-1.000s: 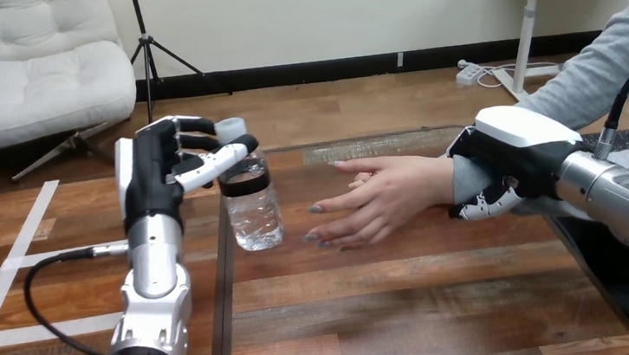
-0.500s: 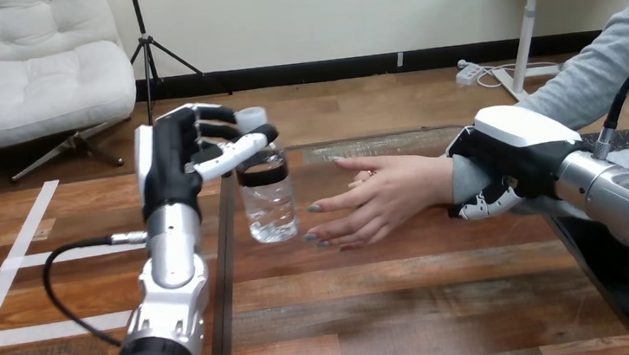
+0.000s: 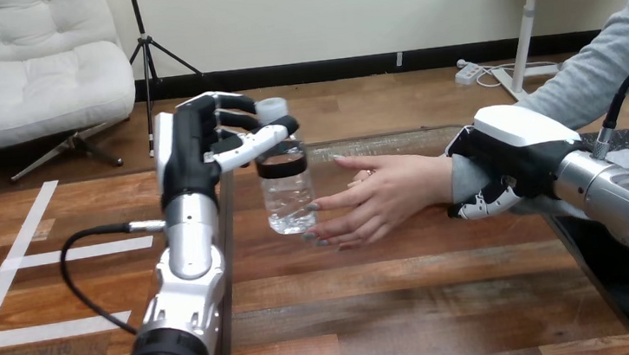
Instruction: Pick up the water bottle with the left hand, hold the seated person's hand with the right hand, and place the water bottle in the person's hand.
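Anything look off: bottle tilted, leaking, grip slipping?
Nothing stands out. The water bottle is upright and capped in the left hand, beside the person's hand; the right hand clasps the person's wrist. No spill on the table.

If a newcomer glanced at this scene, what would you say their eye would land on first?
Probably the clear water bottle, held up over the wooden table at the view's centre in the left hand, whose fingers curl round it, right at the fingertips of the person's hand. Next, the right hand at the view's right, clasped round the person's wrist.
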Tool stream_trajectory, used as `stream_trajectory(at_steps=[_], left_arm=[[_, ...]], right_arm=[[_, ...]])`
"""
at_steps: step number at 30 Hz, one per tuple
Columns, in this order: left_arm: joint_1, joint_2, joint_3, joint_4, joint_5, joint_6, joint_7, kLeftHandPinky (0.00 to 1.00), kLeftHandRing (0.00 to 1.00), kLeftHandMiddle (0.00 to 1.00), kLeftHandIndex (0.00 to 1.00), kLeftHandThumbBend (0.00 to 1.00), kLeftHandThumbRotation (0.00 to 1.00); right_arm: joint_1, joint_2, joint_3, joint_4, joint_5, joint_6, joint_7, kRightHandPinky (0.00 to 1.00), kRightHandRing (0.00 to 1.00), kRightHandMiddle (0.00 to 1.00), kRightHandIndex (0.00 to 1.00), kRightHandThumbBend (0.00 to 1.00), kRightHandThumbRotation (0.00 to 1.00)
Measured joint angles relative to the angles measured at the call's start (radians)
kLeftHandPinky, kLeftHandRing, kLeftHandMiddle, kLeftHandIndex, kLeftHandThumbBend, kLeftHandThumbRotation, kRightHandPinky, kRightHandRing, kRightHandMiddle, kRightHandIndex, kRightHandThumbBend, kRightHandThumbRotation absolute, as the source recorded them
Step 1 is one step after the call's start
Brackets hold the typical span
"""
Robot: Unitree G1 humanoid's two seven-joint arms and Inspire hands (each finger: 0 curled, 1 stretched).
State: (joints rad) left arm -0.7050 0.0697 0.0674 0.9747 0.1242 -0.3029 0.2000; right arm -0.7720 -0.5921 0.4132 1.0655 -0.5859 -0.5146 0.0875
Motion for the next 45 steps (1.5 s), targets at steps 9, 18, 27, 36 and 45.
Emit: stream_trajectory(at_steps=[9, 18, 27, 36, 45], left_arm=[[-0.001, -0.016, -0.016, -0.001, -0.001, 0.000, -0.003, 0.27, 0.33, 0.39, 0.44, 0.71, 0.00], [-0.001, -0.029, -0.016, -0.008, -0.007, 0.000, -0.019, 0.28, 0.34, 0.40, 0.44, 0.70, 0.00], [-0.001, -0.043, -0.016, -0.037, -0.019, 0.000, -0.041, 0.27, 0.33, 0.39, 0.43, 0.69, 0.00], [-0.001, -0.055, -0.017, -0.080, -0.023, 0.000, -0.057, 0.27, 0.33, 0.39, 0.42, 0.70, 0.00], [0.001, -0.067, -0.016, -0.105, -0.041, -0.002, -0.067, 0.27, 0.33, 0.39, 0.42, 0.69, 0.00]], right_arm=[[0.000, 0.001, 0.000, 0.000, 0.000, 0.000, 0.000, 0.28, 0.32, 0.38, 0.39, 0.50, 0.00], [0.000, 0.001, 0.000, 0.000, 0.000, 0.001, 0.000, 0.28, 0.32, 0.38, 0.39, 0.50, 0.00], [0.000, 0.001, 0.000, 0.000, 0.000, 0.001, -0.001, 0.28, 0.32, 0.38, 0.39, 0.50, 0.00], [0.000, 0.002, 0.000, 0.000, -0.001, 0.003, -0.001, 0.27, 0.32, 0.38, 0.39, 0.50, 0.00], [0.000, 0.004, 0.000, 0.000, -0.001, 0.006, -0.001, 0.28, 0.33, 0.39, 0.40, 0.50, 0.00]])
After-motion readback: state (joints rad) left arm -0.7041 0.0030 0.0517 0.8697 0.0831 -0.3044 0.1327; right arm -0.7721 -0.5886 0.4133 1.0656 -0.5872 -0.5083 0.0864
